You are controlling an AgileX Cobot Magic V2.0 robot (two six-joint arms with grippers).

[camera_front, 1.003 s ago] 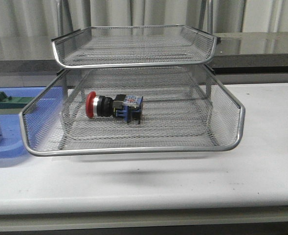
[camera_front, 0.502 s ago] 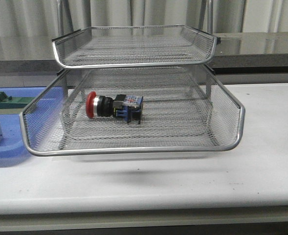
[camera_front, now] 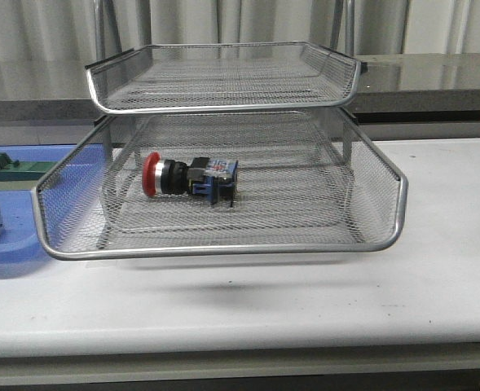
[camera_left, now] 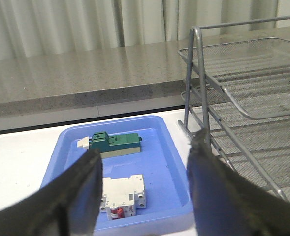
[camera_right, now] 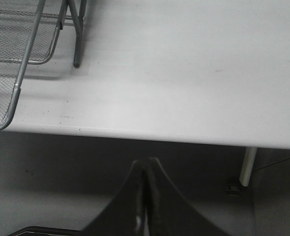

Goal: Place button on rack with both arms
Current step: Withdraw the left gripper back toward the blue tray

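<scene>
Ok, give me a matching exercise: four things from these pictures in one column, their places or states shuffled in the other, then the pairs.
Things:
1. button
2. green block
3. left gripper
4. right gripper

Places or states:
A. fingers shut together
B. lying on its side in the rack's pulled-out tray
C. fingers apart, nothing between them
D. in the blue tray

Pairs: 1-B, 2-D, 3-C, 4-A

Shiny wire-mesh metal rack (camera_front: 223, 106), glossy plastic-capped button (camera_front: 189, 177), smooth matt table (camera_front: 435, 277).
</scene>
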